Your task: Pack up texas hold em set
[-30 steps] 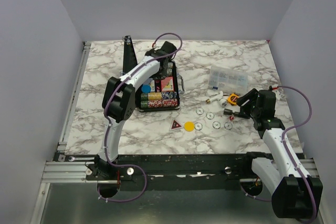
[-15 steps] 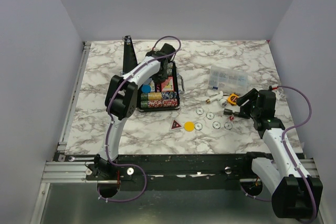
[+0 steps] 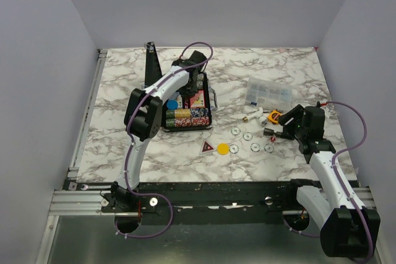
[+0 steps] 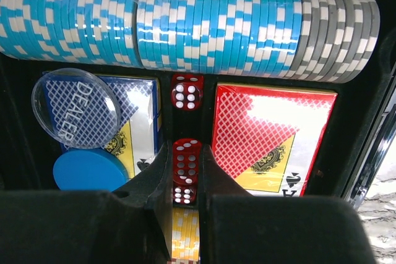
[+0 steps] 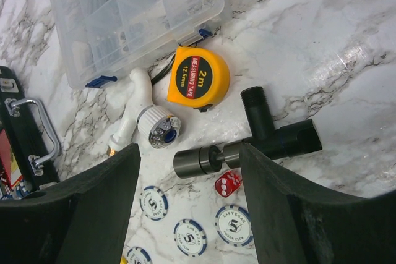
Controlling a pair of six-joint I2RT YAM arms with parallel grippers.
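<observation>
Top external view: nearest the arm bases, a red triangle, a yellow disc and five white chips are seen loose on the tabletop, not yet packed. Just beyond them, the right jaws are held wide apart and empty above a loose die, which lies beside a black fitting and a tape measure, neither belonging to the set. Farther back and to the left, the case lies open, and the left jaws are found inside it, closed almost fully on a red die in the narrow slot between the blue deck and the red deck. A second die is already seated deeper in that slot, a dealer button and a blue disc are laid on the blue deck, and chip rows are racked along the far side. The step in hand is judged to be the seating of a die. Next, the left jaws would need to be opened and lifted straight clear so that the die is not dragged out; the loose die could then be taken by the right jaws with a centred pinch.
</observation>
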